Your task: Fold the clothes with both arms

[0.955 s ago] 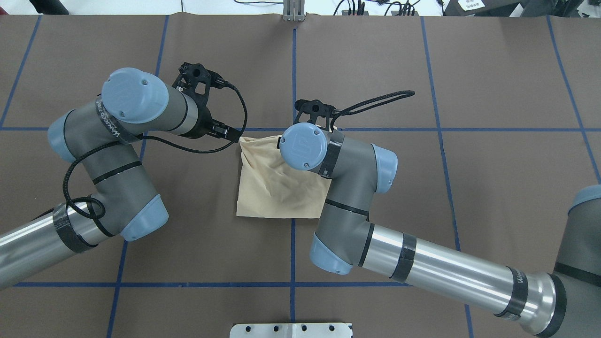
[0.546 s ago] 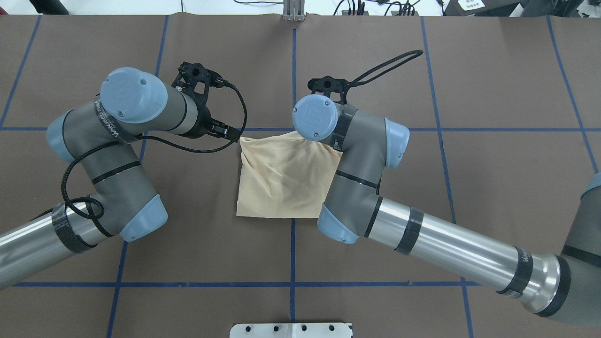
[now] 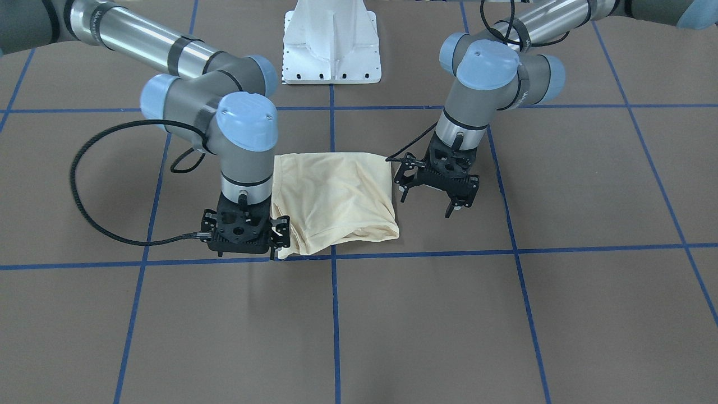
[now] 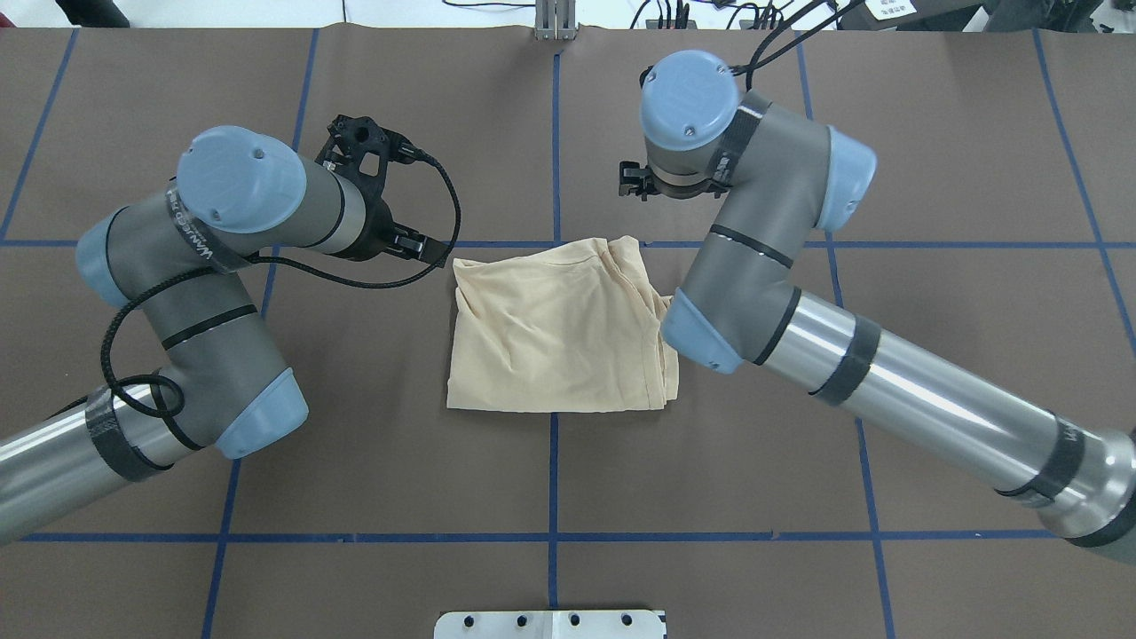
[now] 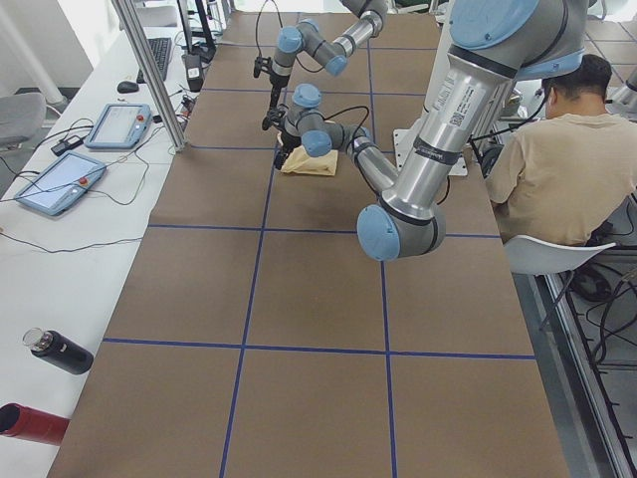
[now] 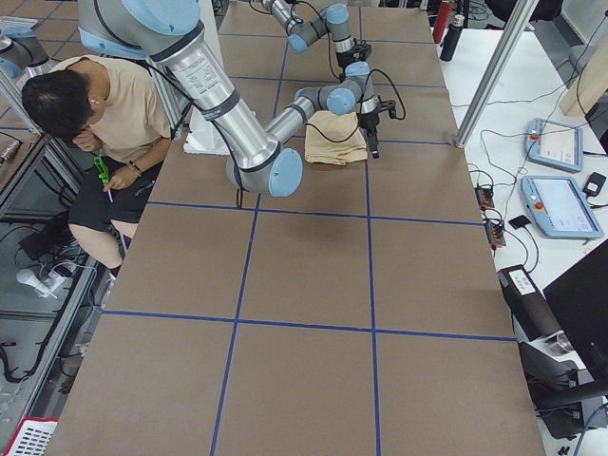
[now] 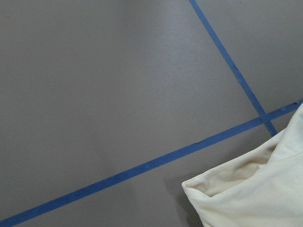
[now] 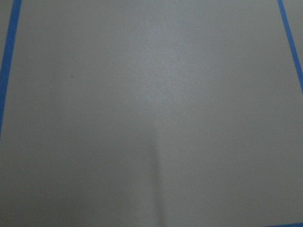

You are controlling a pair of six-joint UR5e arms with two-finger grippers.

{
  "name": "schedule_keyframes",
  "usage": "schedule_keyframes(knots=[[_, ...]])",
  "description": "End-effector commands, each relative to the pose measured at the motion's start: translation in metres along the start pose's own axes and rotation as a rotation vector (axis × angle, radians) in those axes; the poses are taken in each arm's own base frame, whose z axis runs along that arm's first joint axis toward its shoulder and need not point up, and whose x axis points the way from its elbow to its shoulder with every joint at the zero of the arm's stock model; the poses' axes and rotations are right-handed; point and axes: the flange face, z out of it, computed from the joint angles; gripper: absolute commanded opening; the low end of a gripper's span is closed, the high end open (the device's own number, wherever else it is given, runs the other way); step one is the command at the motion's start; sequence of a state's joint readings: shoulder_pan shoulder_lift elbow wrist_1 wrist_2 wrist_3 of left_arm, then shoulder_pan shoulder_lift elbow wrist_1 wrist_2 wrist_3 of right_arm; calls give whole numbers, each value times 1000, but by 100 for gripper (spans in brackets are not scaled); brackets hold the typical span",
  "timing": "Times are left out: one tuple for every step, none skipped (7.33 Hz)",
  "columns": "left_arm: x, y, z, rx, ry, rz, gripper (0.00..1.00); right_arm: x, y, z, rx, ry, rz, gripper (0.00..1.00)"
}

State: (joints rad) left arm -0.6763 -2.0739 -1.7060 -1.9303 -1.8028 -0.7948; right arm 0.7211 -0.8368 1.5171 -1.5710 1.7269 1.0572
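Currently, we find the shirt point(image 4: 550, 342) lying folded into a compact, roughly square bundle at the middle of the tabletop point(image 4: 373, 461). We note the left pincer point(image 3: 427, 203) hanging spread and empty just beside one edge. The right pincer point(image 3: 245, 235) hovers off the opposite side. Its wrist view shows only bare tabletop, so it carries no cloth, and its jaws are spread wide. We judge folding near complete. The next move calls for smoothing the rumpled far corner or drawing both arms clear.
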Motion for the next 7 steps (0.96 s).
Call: schedule_keyframes(knots=[[-38,29,-53,32,-1,1,100,111,19,-52,-20,-82,-51,100],[-69,52,-80,13,2,-8,100,171,12,-69,-48,-69,-105,100],[-112,69,-114,22,-33,64,100,244,4,-73,-69,-38,-151,100],[-165,82,-143,10,-75,127,100,318,-5,-78,-85,-19,-192,100],[-227,81,-186,10,-89,150,100,394,-9,-88,-120,-47,-228,100],[-285,76,-229,28,-77,101,100,463,-1,-95,-145,-73,-263,100],[-338,115,-229,-57,-52,-31,100,524,15,-100,-160,-88,-238,100]])
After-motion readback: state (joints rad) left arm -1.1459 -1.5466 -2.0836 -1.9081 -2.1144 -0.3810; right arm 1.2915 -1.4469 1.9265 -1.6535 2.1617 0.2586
